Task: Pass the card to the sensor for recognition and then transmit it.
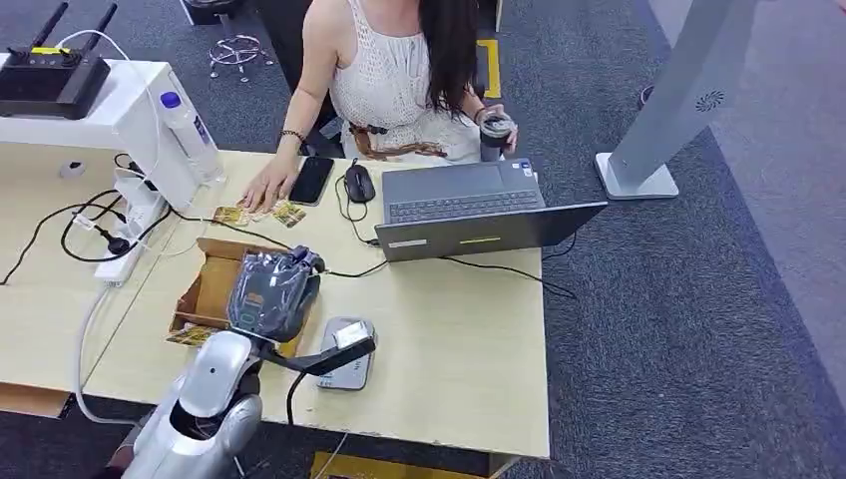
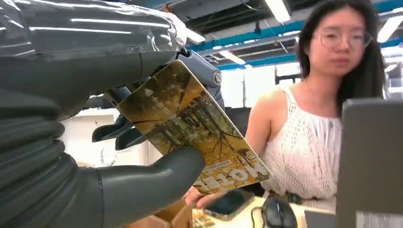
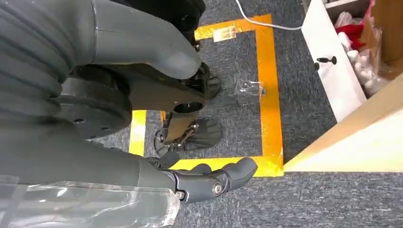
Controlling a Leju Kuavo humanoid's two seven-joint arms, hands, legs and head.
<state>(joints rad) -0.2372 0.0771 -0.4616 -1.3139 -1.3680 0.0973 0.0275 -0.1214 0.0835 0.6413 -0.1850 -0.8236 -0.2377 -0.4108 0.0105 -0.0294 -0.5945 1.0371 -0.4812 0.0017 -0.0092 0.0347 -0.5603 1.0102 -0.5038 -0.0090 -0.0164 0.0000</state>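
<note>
**Card held up in the left hand above the open box**

The left hand point(image 1: 274, 289) sits over the cardboard box point(image 1: 211, 284) near the tabletop's front left edge, wrapped in a clear plastic cover. In the left wrist view the hand point(image 2: 85, 156) pinches a card point(image 2: 192, 135) between its thick grey thumb and the darker fingers point(image 2: 116, 130) behind it. The card is printed with yellow autumn trees and is tilted, one corner pointing toward the person. In the head view the card itself is hidden by the hand.

A flat grey sensor pad point(image 1: 347, 354) lies on the wooden table point(image 1: 469, 349) just beside the box, toward the front edge, with a dark cable running past it. Two more cards point(image 1: 261, 214) lie further back, under the person's hand point(image 1: 267, 185). A phone point(image 1: 311, 180) and a mouse point(image 1: 359, 184) rest near the back edge, beside an open laptop point(image 1: 469, 210). A power strip point(image 1: 130, 235) with cables lies toward the left edge.

The right hand point(image 3: 209, 180) hangs beside the table over grey carpet and yellow floor tape point(image 3: 268, 90). Its fingers are curled loosely with nothing in them.
</note>
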